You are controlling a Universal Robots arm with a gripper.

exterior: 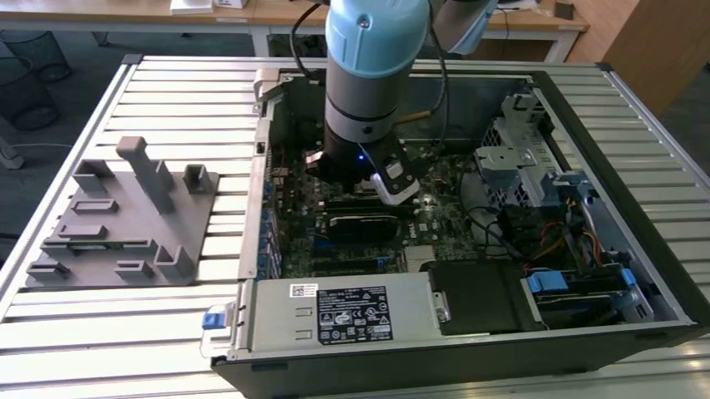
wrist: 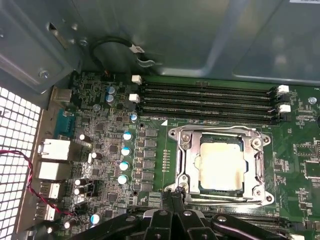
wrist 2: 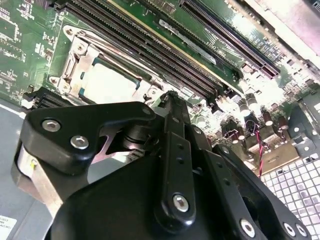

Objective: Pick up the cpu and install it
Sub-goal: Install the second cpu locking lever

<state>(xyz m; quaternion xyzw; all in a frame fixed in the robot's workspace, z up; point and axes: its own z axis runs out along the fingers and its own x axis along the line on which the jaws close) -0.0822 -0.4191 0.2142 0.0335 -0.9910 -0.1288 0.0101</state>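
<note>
The cpu (wrist: 221,165) lies flat inside the metal frame of the motherboard socket (wrist: 182,160), its pale silvery top facing up. It also appears in the second wrist view as the cpu (wrist 2: 107,82), framed by the socket (wrist 2: 70,62). My gripper (wrist: 172,194) hangs just beside one corner of the socket, fingers pressed together and holding nothing. In the exterior view the gripper (exterior: 372,195) is low inside the open computer case (exterior: 621,241), over the motherboard. The black fingers (wrist 2: 172,130) stand close above the board.
Memory slots (wrist: 210,102) run alongside the socket, with capacitors (wrist: 125,150) and rear ports (wrist: 52,150) on another side. A grey holder block (exterior: 122,216) sits on the slatted table at the exterior view's left. The power supply (exterior: 332,312) and a drive cage (exterior: 521,158) crowd the case.
</note>
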